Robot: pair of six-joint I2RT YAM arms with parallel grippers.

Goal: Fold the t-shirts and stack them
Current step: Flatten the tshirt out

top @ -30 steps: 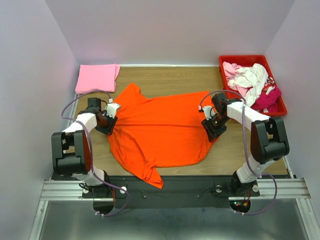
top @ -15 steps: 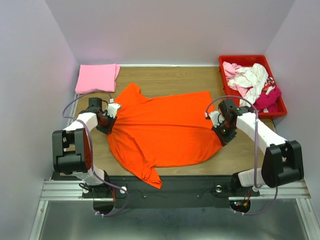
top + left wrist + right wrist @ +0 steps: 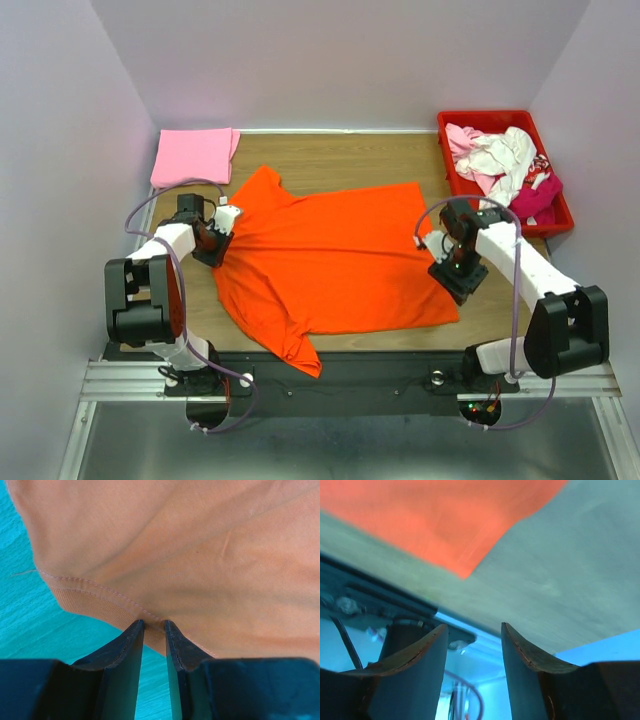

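- Plainly, the left gripper stands narrow, with only a thin slit between its fingers. The ribbed, stitched edge of the orange t-shirt lies right at its tips. Whether that edge is nipped or merely touched, I cannot tell.
- Ahead of those tips the orange cloth spreads flat, with soft creases running away from the fingers.
- The right gripper is parted and holds nothing. A corner of the orange shirt lies on the table just beyond its fingertips, apart from them.
- Between the two grippers, seen from above, the shirt lies open on the wood. One sleeve points away from the left gripper and the hem runs past the right one.
- Beyond the left gripper, at the far corner, a pink t-shirt lies folded into a flat square.
- Beyond the right gripper, a red crate holds a heap of white and magenta shirts.
- Handling, as I judge it: the cloth is light, limp and thin, so it will sag and drag rather than hold its shape. It is not fragile. Seams, hem corners and the ribbed band look like the firmest places to pinch.
- No brand, label or readable writing shows in any view.
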